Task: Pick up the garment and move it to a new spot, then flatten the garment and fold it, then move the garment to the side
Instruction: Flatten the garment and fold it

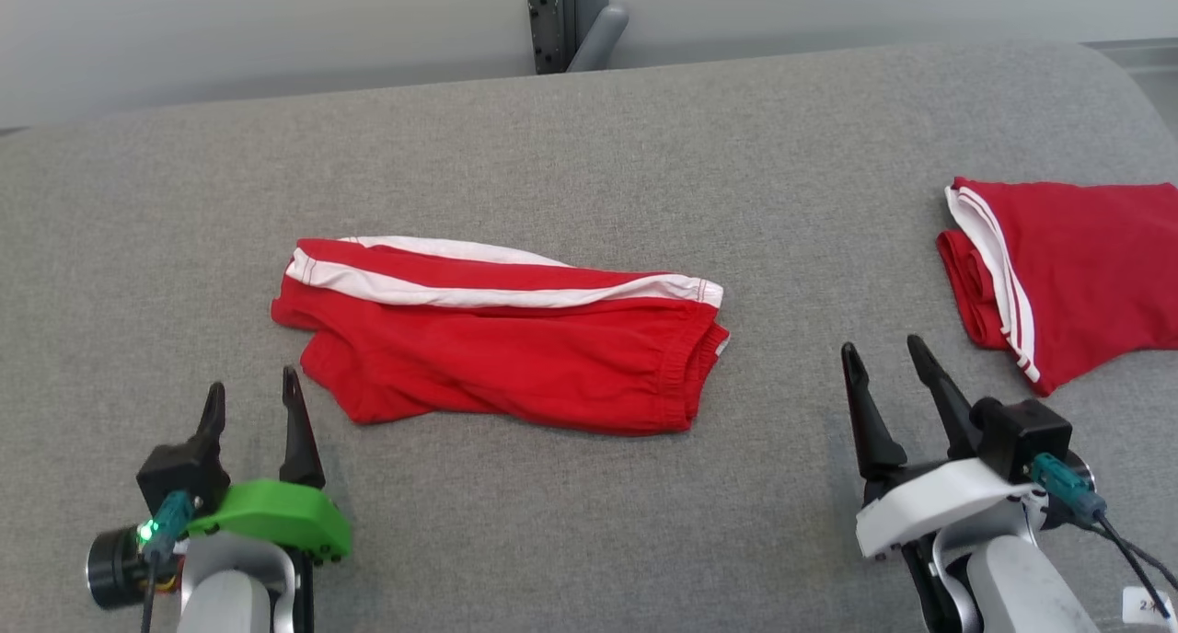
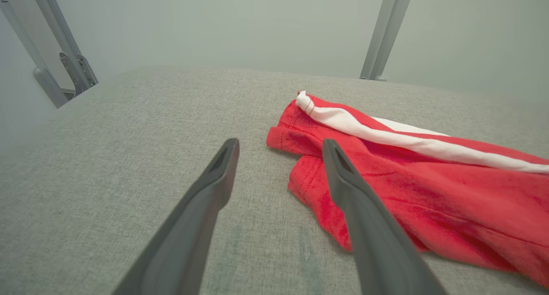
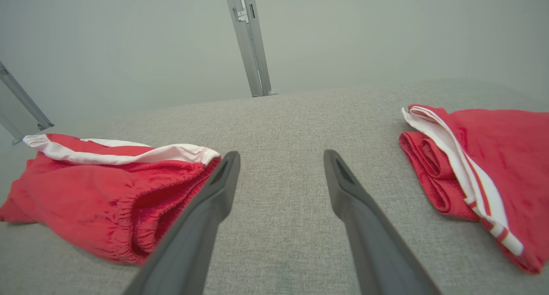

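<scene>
**Garment lies doubled over at mid-table, both grippers open beside it**

Garment (image 1: 502, 339), a pair of red shorts with a white side stripe, rests on the grey fabric-covered table (image 1: 589, 136), about midway between the near and far edges and a little left of centre. Closest to the near edge are the two grippers. The left gripper (image 1: 253, 382) sits toward the near left corner with its fingers spread wide and nothing between them. Its inner finger ends just short of the shorts' near left corner, where two leg hems lie one over the other. The right gripper (image 1: 881, 345) stands toward the near right side, also spread wide and empty, over bare cloth between the shorts and a second red garment (image 1: 1068, 274).

Farther in, the shorts stretch left to right, with the hems at the left end and the gathered elastic waistband at the right end. The white stripe runs along the side nearer the far edge.

The second red garment, also trimmed with white stripes, lies folded at the table's right edge, well apart from the shorts.

Beyond the far edge a grey metal post (image 1: 571, 17) rises against a pale wall.
</scene>
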Robot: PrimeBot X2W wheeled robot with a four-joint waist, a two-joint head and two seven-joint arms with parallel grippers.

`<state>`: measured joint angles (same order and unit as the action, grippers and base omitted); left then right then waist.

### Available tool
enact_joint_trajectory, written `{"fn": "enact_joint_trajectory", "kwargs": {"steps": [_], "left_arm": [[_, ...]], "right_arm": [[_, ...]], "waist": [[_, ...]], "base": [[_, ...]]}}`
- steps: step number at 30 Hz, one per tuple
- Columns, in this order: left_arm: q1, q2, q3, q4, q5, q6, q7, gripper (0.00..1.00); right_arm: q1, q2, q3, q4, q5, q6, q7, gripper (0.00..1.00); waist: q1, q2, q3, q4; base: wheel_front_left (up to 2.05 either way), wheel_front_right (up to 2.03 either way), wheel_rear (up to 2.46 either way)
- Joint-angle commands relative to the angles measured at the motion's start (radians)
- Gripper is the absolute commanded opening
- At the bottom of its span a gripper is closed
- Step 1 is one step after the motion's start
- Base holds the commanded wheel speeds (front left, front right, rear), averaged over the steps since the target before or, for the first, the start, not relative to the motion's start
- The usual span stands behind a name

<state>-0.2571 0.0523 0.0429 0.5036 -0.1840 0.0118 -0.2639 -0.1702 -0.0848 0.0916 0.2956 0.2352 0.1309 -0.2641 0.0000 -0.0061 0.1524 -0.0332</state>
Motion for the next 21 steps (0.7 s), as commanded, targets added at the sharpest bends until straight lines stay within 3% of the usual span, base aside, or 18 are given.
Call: {"fn": "enact_joint_trajectory", "kwargs": {"steps": [1,10,21], "left_arm": [[0.034,0.002,0.007,-0.008,-0.006,0.005,0.000,1.00],[0.127,0.000,-0.042,-0.010,-0.069,0.007,0.000,1.00],[-0.053,0.001,-0.005,0.078,-0.095,-0.011,0.000,1.00]], "right_arm": [[0.025,0.004,-0.004,-0.003,-0.008,-0.001,0.000,1.00],[0.080,0.024,-0.019,0.004,-0.015,-0.001,0.000,1.00],[0.018,0.019,0.024,0.008,-0.025,-0.001,0.000,1.00]], "waist": [[0.0000,0.0061,-0.045,-0.007],[0.0000,0.0061,-0.041,-0.016],[0.0000,0.0061,0.055,-0.045]], "base": [[0.00,0.00,0.00],[0.00,0.00,0.00],[0.00,0.00,0.00]]}}
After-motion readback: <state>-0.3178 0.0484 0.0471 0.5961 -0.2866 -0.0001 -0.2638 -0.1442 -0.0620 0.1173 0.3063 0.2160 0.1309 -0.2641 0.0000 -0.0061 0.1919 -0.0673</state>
